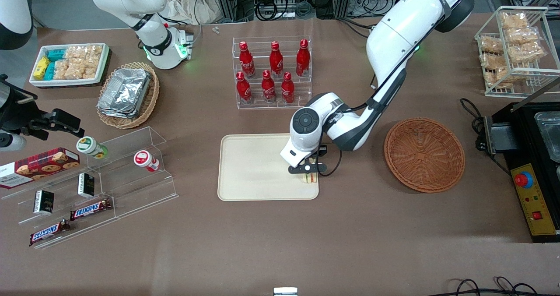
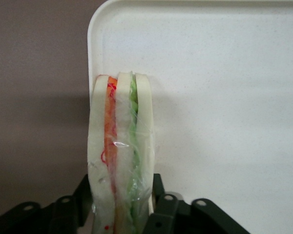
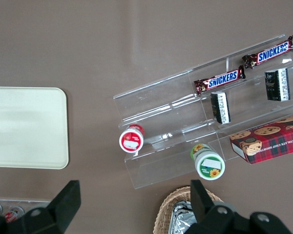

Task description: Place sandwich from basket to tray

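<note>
The sandwich [image 1: 309, 178], a wrapped wedge with orange and green filling [image 2: 119, 146], stands on edge between the fingers of my left gripper [image 1: 308, 170]. The gripper [image 2: 121, 195] is shut on the sandwich, one black finger pressed against each bread face. The sandwich is at the corner of the cream tray [image 1: 253, 169] that lies nearest the front camera and nearest the basket. The tray's rounded rim [image 2: 94, 58] shows just past the sandwich. Whether the sandwich touches the tray I cannot tell. The reddish-brown wicker basket [image 1: 424, 153] lies empty beside the tray, toward the working arm's end of the table.
A clear rack of red bottles [image 1: 271, 70] stands just farther from the camera than the tray. A stepped acrylic shelf with snacks [image 1: 100, 177] and a tan basket of foil containers [image 1: 127, 94] lie toward the parked arm's end. A black control box [image 1: 531, 173] sits past the basket.
</note>
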Robot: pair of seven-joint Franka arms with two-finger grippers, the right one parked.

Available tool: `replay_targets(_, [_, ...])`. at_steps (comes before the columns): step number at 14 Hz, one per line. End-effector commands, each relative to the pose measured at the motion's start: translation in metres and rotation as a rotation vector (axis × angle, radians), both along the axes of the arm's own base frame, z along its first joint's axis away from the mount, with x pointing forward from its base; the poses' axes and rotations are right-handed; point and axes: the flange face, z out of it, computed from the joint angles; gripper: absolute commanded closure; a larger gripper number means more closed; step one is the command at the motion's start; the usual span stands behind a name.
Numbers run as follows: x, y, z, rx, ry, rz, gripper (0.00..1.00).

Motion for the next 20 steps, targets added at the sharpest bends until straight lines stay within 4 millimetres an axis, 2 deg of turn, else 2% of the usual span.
replay_targets(1, [0.004,-0.005,0.009,-0.002,-0.031,0.035,0.00])
replay_targets(3, [0.008,-0.004,0.041,0.005,-0.061,0.112,0.00])
replay_targets(4, [0.006,0.000,0.068,0.039,-0.069,0.114,0.00])
replay_targets(7, [0.019,0.042,0.167,0.064,-0.120,0.188,0.00])
replay_targets(8, [0.022,0.057,0.191,0.063,-0.127,0.202,0.00])
replay_targets(10, [0.026,0.086,0.223,0.086,-0.105,0.163,0.00])
replay_targets(12, [0.034,0.125,0.250,0.062,-0.050,0.141,0.00])
replay_targets(14, [0.041,0.175,0.279,0.024,0.008,0.108,0.00])
replay_targets(18, [0.036,0.271,0.325,0.003,0.112,0.040,0.00])
replay_targets(20, [0.031,0.318,0.340,-0.006,0.145,0.027,0.00])
